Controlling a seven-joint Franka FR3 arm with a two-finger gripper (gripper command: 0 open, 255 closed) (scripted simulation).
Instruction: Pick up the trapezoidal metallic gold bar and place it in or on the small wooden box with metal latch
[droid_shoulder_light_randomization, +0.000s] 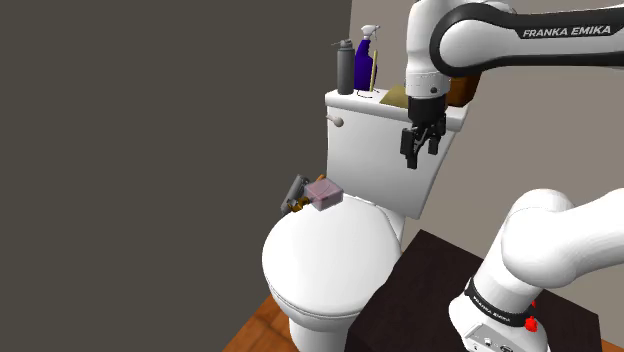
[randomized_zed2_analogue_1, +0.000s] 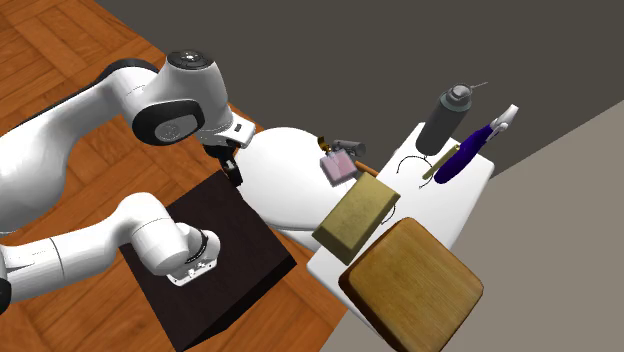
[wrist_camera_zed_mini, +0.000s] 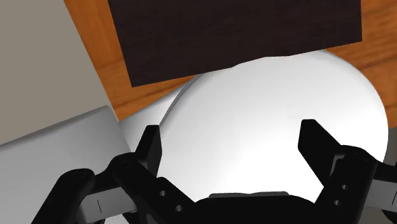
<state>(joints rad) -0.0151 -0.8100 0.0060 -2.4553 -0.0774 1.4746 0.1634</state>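
Observe the claw over the white toilet lid, its fingers apart with nothing between them. The gold bar lies on top of the toilet tank, just beside the wooden box.

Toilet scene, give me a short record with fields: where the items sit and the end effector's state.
gold bar: on the tank, beside a brown wooden block
small pinkish box: on the toilet lid, near the tank
grey bottle, purple spray bottle: on the tank
end effector: open, empty, above the lid
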